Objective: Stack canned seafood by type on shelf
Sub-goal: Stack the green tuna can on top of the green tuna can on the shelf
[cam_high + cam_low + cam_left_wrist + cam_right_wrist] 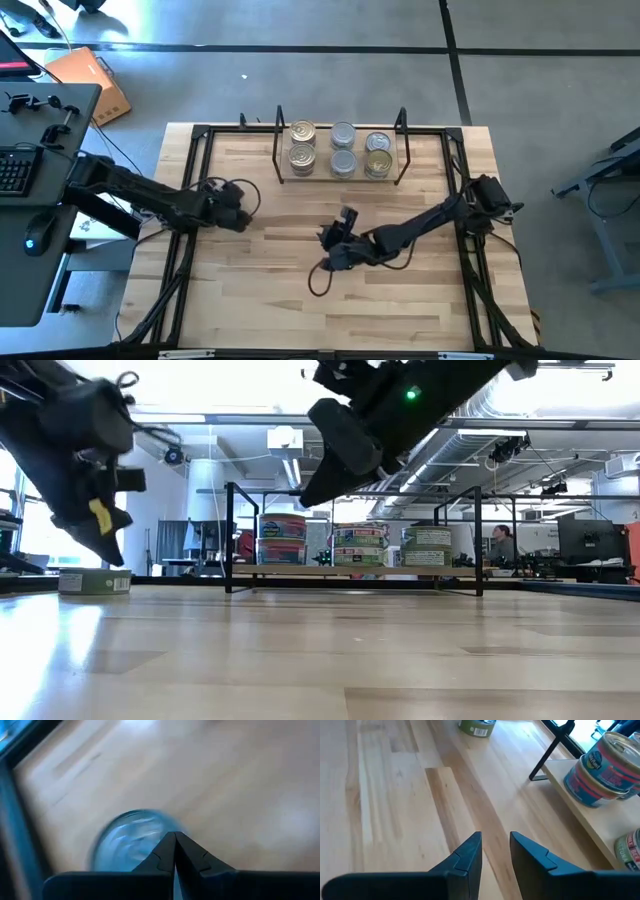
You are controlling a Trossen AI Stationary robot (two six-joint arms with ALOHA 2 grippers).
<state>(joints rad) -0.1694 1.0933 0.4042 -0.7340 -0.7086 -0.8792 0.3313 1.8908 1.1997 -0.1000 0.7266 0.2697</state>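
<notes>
left gripper (174, 851): jaws pressed together, tips meeting, nothing between them. it hangs over a lone tin (132, 840) w/ a silvery lid, lying flat on the table (400, 310) near the left edge; the low view shows that tin (95, 581) as a short green-labelled can just below the gripper, not touched.

right gripper (495, 851): jaws a little apart, a narrow gap, holding nothing. it sits mid-table in front of the shelf (340, 178), raised off the wood, pointing toward the left side.

the shelf stands at the back of the table btw black wire uprights. on it are six stacks of cans (342, 150) in two rows of three: gold lids at the left and front right, grey lids in the middle and back right. from the right wrist a red/blue stack (600, 770) shows at the shelf end.

handling, my read: tins are rigid, fairly dense for their size, smooth metal so slippery. best hold is across the side wall, jaws spread wider than the can first, squeezing the label band, not the rim. left jaws must open before going down. stacks look tippy if nudged.
</notes>
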